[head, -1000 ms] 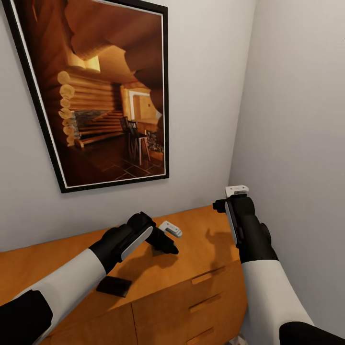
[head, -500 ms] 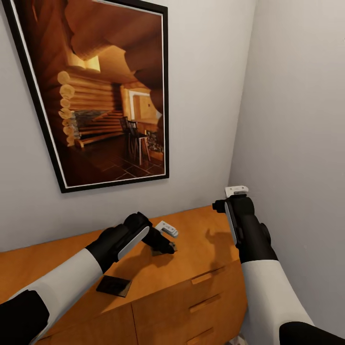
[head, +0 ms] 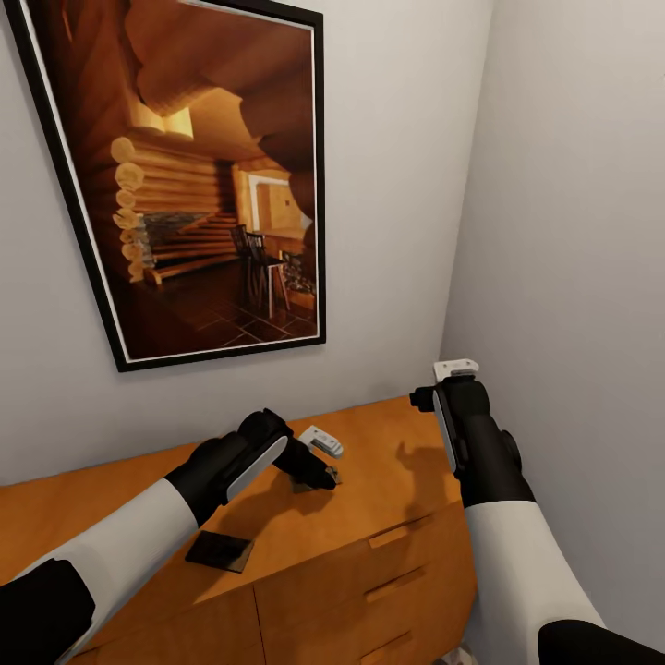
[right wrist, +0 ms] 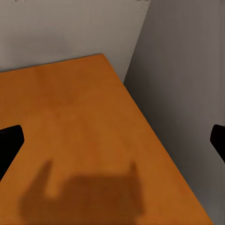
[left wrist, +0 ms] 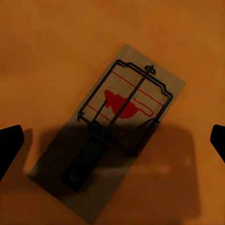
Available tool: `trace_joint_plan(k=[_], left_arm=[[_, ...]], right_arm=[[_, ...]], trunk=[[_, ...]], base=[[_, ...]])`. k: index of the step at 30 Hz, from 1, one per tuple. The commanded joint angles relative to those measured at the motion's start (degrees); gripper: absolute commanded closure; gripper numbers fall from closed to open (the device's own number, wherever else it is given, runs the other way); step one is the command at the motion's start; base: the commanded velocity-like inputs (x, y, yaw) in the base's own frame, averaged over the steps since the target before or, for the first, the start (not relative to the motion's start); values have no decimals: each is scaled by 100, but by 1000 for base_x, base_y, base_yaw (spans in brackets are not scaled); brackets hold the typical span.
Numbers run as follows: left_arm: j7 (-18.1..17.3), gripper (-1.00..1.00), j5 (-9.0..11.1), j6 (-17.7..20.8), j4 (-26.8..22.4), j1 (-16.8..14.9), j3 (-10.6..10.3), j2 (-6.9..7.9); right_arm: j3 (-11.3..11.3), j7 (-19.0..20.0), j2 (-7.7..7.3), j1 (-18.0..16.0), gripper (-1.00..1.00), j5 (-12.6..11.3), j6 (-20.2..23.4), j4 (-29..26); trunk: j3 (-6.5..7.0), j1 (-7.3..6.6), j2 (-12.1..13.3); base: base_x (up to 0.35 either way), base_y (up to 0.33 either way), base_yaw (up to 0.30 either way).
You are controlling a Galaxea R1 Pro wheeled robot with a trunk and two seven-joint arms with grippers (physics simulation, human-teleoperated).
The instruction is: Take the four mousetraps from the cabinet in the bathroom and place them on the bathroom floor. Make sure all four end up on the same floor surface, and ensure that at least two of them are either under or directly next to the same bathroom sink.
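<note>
One mousetrap (left wrist: pixel 117 126) lies flat on the orange-brown cabinet (head: pixel 397 462) top, a pale board with a black wire bar and a red mark. My left gripper (left wrist: pixel 112 143) hovers straight above it, open, its dark fingertips (left wrist: pixel 9 145) wide apart on either side and not touching it. In the head view the left gripper (head: pixel 316 473) covers most of this trap. A second mousetrap (head: pixel 219 551) lies dark and flat nearer the cabinet's front edge, beside my left forearm. My right gripper (right wrist: pixel 112 143) is open and empty above the cabinet's right end.
A large black-framed picture (head: pixel 194 175) of a log cabin hangs on the wall behind the cabinet. A grey side wall (head: pixel 573 277) stands close on the right, by my right arm (head: pixel 480 443). Drawer fronts with slim handles (head: pixel 392 533) face me below.
My left gripper has shifted slightly left and back over the trap; in the last half second it has held still. The right arm has not moved.
</note>
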Motion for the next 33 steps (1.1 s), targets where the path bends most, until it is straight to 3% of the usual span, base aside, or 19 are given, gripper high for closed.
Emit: trace_joint_plan(k=[1,33], left_arm=[[-59,-100,-60,6,-5,-7,-10,4],[-59,-100,-52,6,102,-7,1,0]], right_arm=[[-7,-28,5,-5,-100,-23,18,-11],[-6,-8,6,-5,-100,-61,18,-70]], trunk=[[-7,0,-5],[-7,0,-5]], base=[[0,0,0],[0,0,0]])
